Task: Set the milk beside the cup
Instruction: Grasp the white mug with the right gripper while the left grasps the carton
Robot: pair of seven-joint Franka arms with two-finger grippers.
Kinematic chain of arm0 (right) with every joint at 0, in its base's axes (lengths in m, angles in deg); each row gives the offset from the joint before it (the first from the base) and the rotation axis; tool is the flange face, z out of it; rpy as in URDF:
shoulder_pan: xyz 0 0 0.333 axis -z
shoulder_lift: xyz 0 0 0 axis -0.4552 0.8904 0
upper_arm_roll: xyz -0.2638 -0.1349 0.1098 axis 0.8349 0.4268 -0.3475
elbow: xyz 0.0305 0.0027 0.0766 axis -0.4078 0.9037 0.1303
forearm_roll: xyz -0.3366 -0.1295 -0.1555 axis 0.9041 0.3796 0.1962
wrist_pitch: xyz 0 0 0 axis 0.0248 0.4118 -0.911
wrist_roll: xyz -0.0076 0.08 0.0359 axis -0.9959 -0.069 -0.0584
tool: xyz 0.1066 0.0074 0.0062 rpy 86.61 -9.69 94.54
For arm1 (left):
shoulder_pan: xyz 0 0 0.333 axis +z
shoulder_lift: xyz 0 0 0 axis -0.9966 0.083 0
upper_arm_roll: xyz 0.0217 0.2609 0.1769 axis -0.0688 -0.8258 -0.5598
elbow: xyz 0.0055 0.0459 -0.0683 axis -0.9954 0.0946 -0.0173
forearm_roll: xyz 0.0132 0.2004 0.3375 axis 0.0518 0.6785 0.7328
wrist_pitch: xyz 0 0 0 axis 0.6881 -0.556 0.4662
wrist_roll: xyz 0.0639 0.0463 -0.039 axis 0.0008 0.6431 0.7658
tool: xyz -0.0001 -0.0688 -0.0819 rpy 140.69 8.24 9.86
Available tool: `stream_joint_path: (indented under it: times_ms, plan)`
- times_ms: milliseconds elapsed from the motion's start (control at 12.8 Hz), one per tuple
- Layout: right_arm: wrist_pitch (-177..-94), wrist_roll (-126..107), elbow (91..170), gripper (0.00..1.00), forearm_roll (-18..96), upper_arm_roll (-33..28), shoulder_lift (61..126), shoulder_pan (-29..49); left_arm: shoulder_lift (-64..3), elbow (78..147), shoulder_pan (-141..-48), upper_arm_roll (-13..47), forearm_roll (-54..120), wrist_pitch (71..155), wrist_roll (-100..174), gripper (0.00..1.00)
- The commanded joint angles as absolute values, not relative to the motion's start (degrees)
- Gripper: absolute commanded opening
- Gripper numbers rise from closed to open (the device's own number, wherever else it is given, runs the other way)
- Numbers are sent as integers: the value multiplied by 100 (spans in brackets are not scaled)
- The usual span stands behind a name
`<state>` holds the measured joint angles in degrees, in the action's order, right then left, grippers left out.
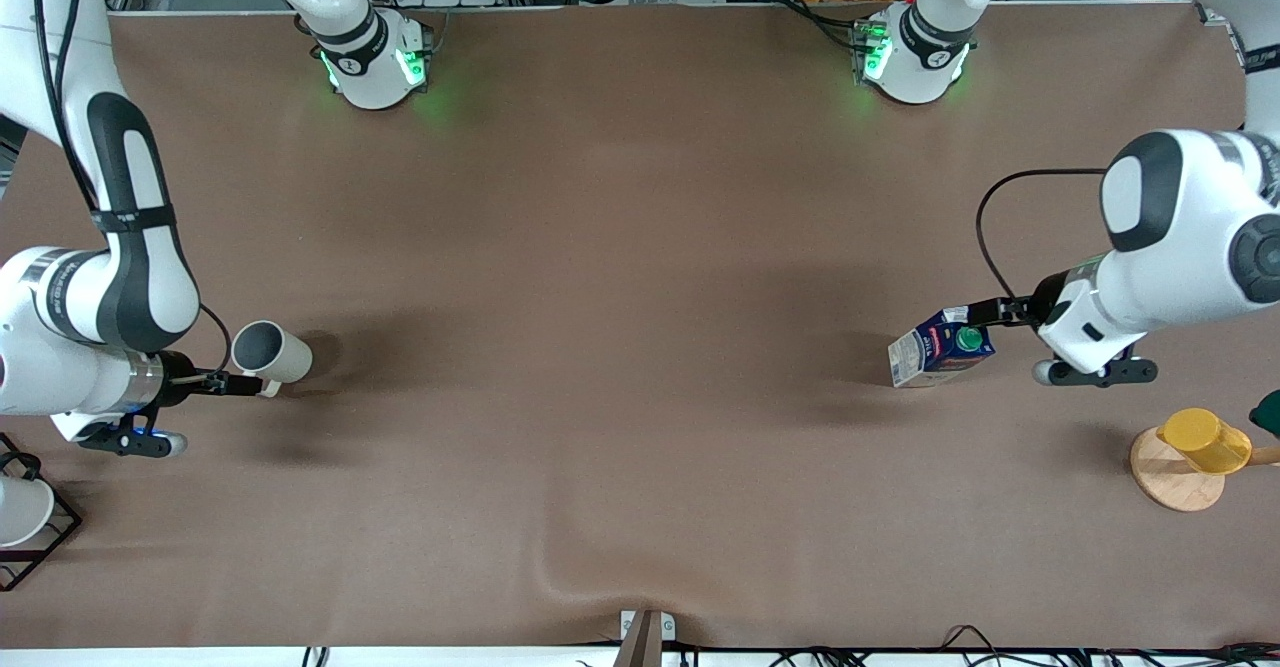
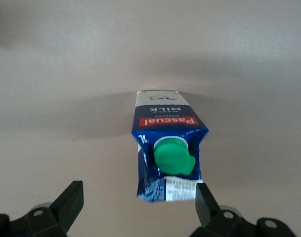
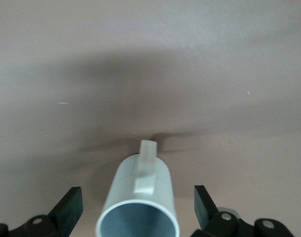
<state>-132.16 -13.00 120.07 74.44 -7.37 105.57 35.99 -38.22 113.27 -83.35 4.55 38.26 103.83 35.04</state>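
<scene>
The milk (image 1: 940,349), a dark-blue carton with a green cap and white sides, stands on the brown table toward the left arm's end. My left gripper (image 1: 988,317) hangs open over its top. In the left wrist view the milk (image 2: 167,143) has its top edge between the fingers of my left gripper (image 2: 139,197), close to one fingertip (image 2: 203,197). The cup (image 1: 272,351), a beige mug with a grey inside, stands toward the right arm's end. My right gripper (image 1: 238,384) is open at its rim. The cup (image 3: 140,202) sits between that right gripper's (image 3: 138,200) fingers, untouched, with its handle showing.
A yellow cup (image 1: 1205,439) rests on a round wooden stand (image 1: 1170,477), nearer the front camera than the milk. A white cup (image 1: 20,512) sits in a black wire rack (image 1: 55,532) at the right arm's end. A wide stretch of brown cloth lies between milk and cup.
</scene>
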Motion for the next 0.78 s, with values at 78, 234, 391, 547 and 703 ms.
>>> stream_joint_path:
  times_ms: [78, 234, 391, 547, 703]
  plan:
    - [-13339, -1400, 11964, 100, 7381, -825, 10807, 3736, -3654, 11293, -8462, 452, 3933, 10478, 3532, 100]
    - [-13392, -1522, 12044, 100, 7372, -825, 10834, 3692, -3592, 11293, -8489, 460, 3933, 10557, 3532, 100]
    - [-13409, -1523, 12114, 100, 7372, -825, 10834, 3692, -3496, 11310, -8532, 452, 3950, 10679, 3514, 100]
    - [-13409, -1523, 12167, 65, 7372, -834, 10834, 3692, -3452, 11319, -8603, 452, 4020, 10689, 3514, 100]
    - [-13409, -1523, 12167, 13, 7311, -834, 10834, 3701, -3364, 11302, -8621, 452, 4056, 10689, 3514, 100]
